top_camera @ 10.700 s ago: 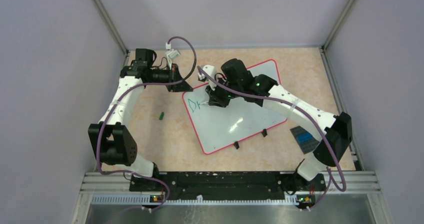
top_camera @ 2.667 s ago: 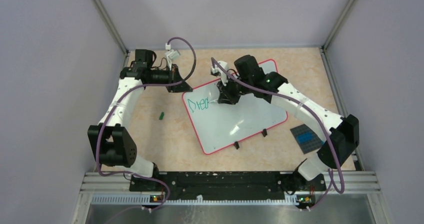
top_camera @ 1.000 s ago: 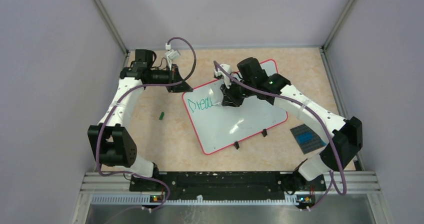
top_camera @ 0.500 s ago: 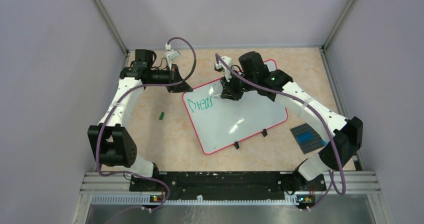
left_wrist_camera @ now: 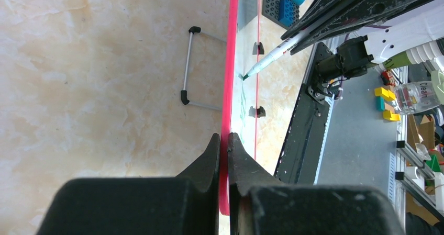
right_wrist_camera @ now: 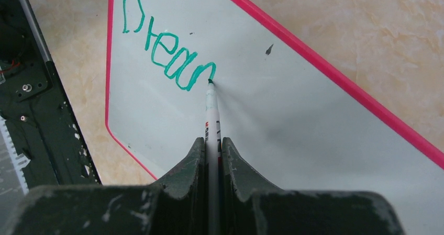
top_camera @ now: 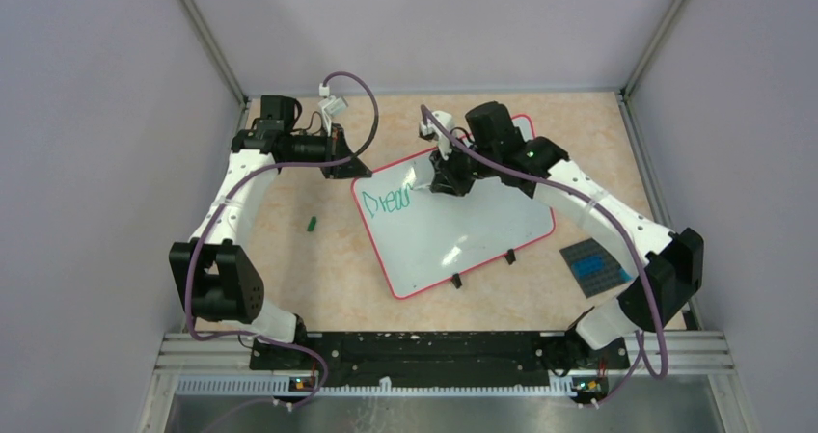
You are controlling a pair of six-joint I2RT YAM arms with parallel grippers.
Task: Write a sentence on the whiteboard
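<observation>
The board (top_camera: 463, 240) stood propped at a slant on the table (top_camera: 318, 279), center-right. My L gripper (left_wrist_camera: 224, 138) was clamped on its red rim at the far-left corner. My R gripper (right_wrist_camera: 212, 141) was clamped on the marker (right_wrist_camera: 211, 107), tip touching the board after the green letters (right_wrist_camera: 167, 52). I judged the board light, stiff and slippery, so best held at the rim, w/ firm grip, or it slides under the pen.

left arm (top_camera: 230, 190): elbow low near base, forearm reaching far-left | left gripper (left_wrist_camera: 223, 138): jaws pinched shut on whiteboard (left_wrist_camera: 229, 83) rim | right arm (top_camera: 590, 202): stretched forward and inward, wrist pitched down | right gripper (right_wrist_camera: 211, 141): jaws closed on marker (right_wrist_camera: 211, 107)
</observation>
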